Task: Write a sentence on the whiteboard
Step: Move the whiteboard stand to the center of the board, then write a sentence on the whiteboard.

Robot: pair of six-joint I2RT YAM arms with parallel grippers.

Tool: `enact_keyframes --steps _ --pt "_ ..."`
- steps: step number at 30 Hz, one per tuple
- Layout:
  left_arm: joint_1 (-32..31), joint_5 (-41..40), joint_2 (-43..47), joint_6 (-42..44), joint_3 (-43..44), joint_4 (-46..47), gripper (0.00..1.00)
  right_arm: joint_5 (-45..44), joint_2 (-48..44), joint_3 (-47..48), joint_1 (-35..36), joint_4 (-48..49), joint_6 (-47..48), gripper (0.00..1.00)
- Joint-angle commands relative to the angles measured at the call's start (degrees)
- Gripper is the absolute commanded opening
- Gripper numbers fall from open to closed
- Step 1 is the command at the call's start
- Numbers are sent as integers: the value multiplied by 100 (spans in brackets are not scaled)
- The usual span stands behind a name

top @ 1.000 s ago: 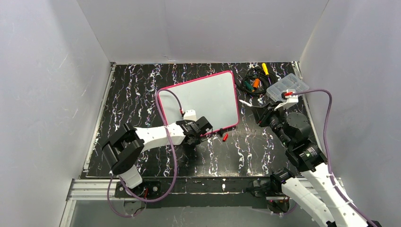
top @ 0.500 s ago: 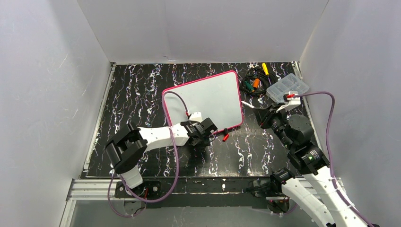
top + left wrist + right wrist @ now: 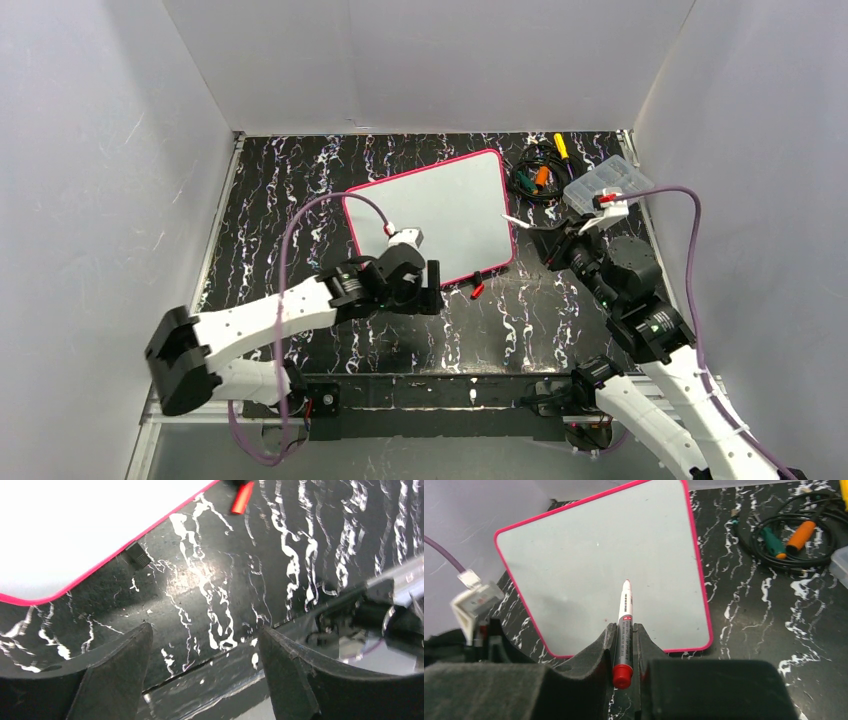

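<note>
The whiteboard [image 3: 430, 212] lies flat on the dark marbled table, white with a pink-red border and a black clip [image 3: 137, 555] on its near edge. Its face is blank and no sentence is in view. My left gripper [image 3: 428, 297] hovers just off the board's near edge, open, with only table between its fingers [image 3: 115, 680]. My right gripper [image 3: 625, 630] is shut on a white marker [image 3: 625, 611] with a red end. It points at the board from the right, tip above the surface. The marker's red cap [image 3: 477, 290] lies by the board's near right corner.
A clear compartment box [image 3: 607, 187] sits at the back right. Beside it are a coil of black cable with orange and green plugs [image 3: 533, 178] and a yellow-handled tool [image 3: 562, 147]. Grey walls enclose three sides. The table's front edge [image 3: 210, 670] is just below my left gripper.
My left gripper has opened, let go of the whiteboard's near edge and risen. The board had shifted slightly right before that. The right arm barely moved.
</note>
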State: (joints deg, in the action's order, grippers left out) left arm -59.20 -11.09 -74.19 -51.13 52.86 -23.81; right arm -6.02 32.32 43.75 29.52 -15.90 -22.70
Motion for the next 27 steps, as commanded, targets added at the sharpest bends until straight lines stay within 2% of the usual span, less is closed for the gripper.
enact_keyframes --steps 1,5,10,12,15,18,20,23,27 --pt "341 767 859 2126 412 -660 76 705 247 298 -7 632 54 1" --pt "1507 2069 1095 3477 1236 -1493 76 1320 551 263 -7 1172 -181 1" --pt "3340 3740 974 4792 2091 -1927 77 1908 1022 39 13 2246 -802 1" --pt "3686 3939 911 4840 2139 -1786 77 1987 1223 -14 66 2620 -1016 1" --pt "4464 4735 1025 4622 1653 -892 77 1879 1484 -63 280 3105 -1176 1" --pt "5609 5657 1106 4305 1153 15 77 1488 1755 71 716 3254 -1055 1" --pt "6059 6148 1036 4187 998 435 77 1031 1948 123 1176 3317 -863 1" --pt "6233 6516 814 4126 814 773 77 288 2239 21 1783 3865 -743 1" --pt "6245 6516 617 4099 663 913 75 -168 2840 52 2257 4524 -572 1"
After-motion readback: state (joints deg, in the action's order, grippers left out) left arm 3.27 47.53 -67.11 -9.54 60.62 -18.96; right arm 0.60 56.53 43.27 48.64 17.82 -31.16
